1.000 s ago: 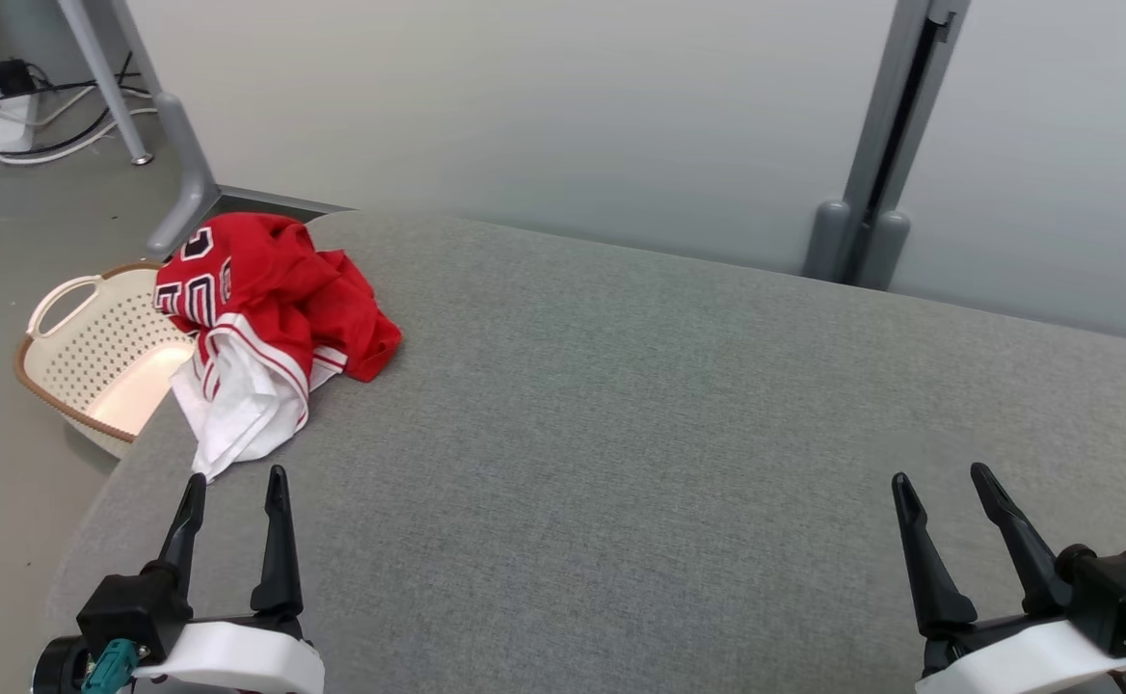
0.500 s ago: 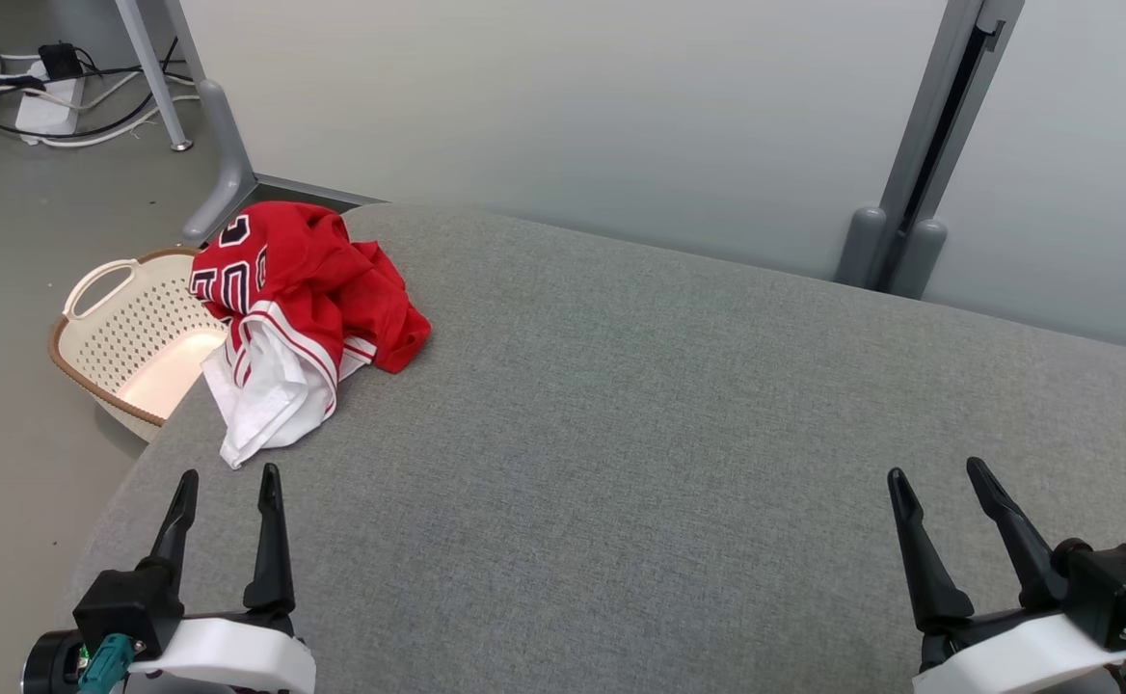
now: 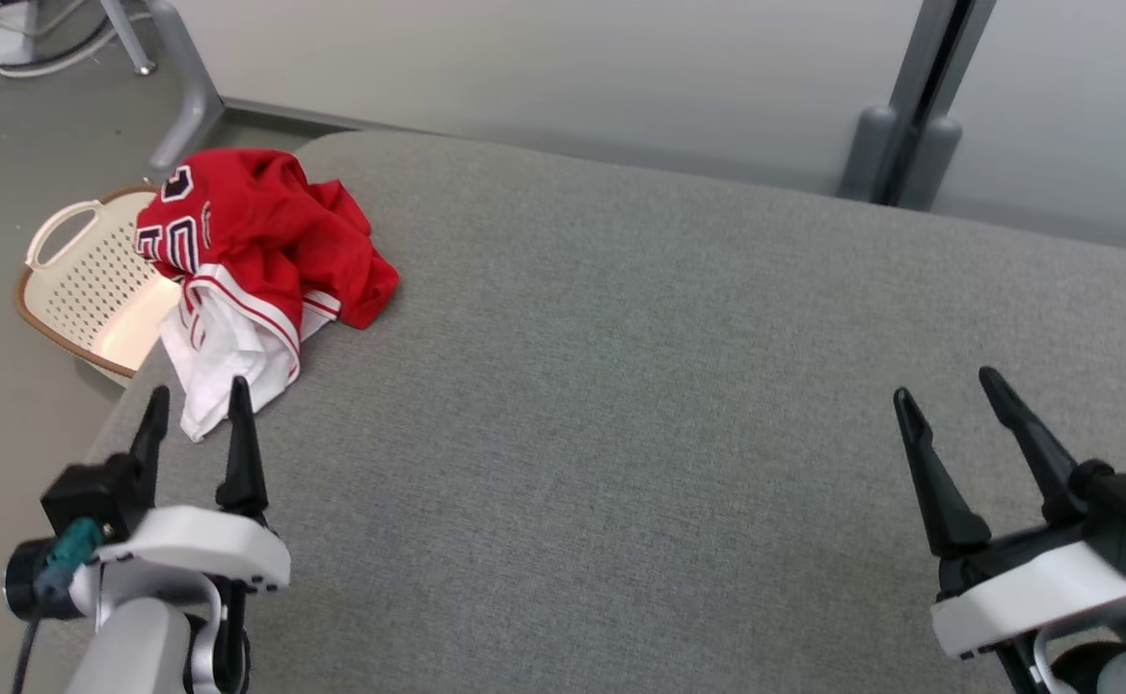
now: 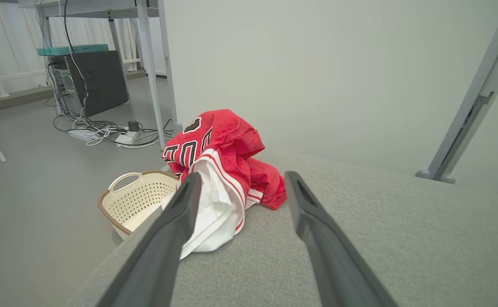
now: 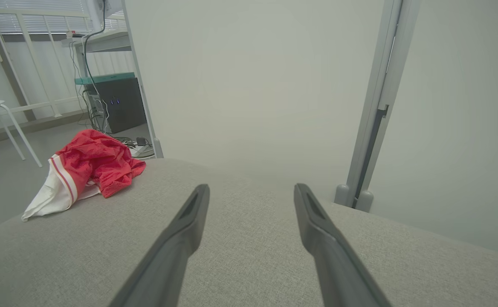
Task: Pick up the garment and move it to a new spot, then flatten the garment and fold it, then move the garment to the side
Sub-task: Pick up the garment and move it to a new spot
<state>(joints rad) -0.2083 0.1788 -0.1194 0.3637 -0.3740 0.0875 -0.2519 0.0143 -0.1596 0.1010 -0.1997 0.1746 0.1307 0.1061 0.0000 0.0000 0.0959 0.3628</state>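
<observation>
Since half a second ago the head camera has shifted, and against the garment [image 3: 264, 231] the left claw [image 3: 197, 390] has come nearer: its fingertips now reach the white hem, where before they stood a little short of it. Both its fingers are spread wide and hold nothing; in the left wrist view one finger lies across the white cloth, but I cannot tell if it touches. The garment is a red jersey with black and white lettering and a white part with red stripes. It lies crumpled in a heap at the far left corner of the grey cloth-covered worktop [image 3: 621, 386], and its white part hangs toward the left edge. Just beside that corner, lower on the floor, stands a cream basket [image 3: 81, 280] with small holes and a brown rim. The right claw [image 3: 944, 383] is over the near right part of the worktop, well apart from the garment, its fingers also released and with nothing between them. Behind the worktop is a pale wall with a grey post [image 3: 910, 96].
</observation>
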